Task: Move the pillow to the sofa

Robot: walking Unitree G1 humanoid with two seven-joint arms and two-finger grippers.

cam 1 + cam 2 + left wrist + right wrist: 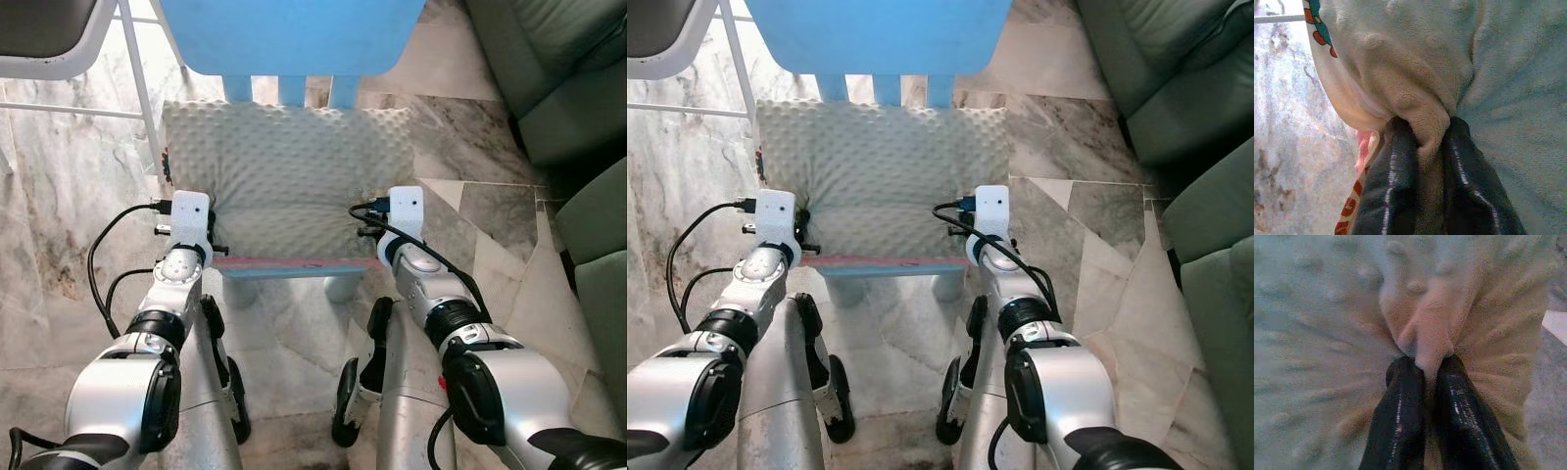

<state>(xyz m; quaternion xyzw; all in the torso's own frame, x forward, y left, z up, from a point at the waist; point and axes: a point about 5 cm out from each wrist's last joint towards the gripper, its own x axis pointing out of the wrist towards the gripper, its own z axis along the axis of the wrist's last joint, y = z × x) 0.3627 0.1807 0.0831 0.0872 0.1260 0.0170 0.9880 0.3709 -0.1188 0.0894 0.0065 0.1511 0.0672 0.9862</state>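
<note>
I have the left gripper [1422, 147] and right gripper [1426, 367] each pinched on a fold of the pillow [289, 166], which lies on the blue chair [294, 39] seat; thin folds may slip during lifting.

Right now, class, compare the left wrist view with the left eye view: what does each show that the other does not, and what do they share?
Left wrist view alone: the left hand close up, a fold of the pillow pinched between its black fingers, and a colourful printed edge on the pillow's side.

Left eye view alone: the blue chair the pillow rests on, the right hand at the pillow's other side, the green sofa on the right, and both silver arms.

Shared: the bumpy pale pillow, the left hand's hold on it, and the marble floor.
</note>
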